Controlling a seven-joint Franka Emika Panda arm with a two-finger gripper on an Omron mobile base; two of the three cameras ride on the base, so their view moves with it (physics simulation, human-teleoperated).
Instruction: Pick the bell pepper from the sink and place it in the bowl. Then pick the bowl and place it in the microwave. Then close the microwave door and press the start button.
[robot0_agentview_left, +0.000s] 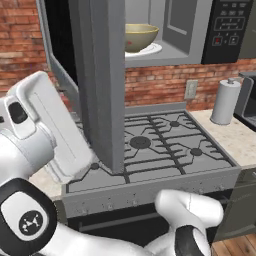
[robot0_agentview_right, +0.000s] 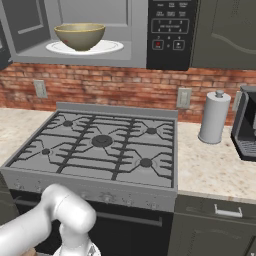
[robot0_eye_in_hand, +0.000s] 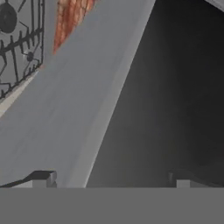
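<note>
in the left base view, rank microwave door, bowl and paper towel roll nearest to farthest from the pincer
1. microwave door: the pincer faces it close up in the hand view, at the left.
2. bowl: inside the microwave, up behind the door.
3. paper towel roll: far right on the counter.

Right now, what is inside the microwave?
The bowl sits on the white plate inside the open microwave. The bowl's wall hides its contents, so the pepper cannot be confirmed.

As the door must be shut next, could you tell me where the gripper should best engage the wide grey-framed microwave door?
Probably at the free vertical edge of the microwave door, pushing from its outer face: it stands swung out over the stove, and the open gripper already faces its grey frame.
</note>
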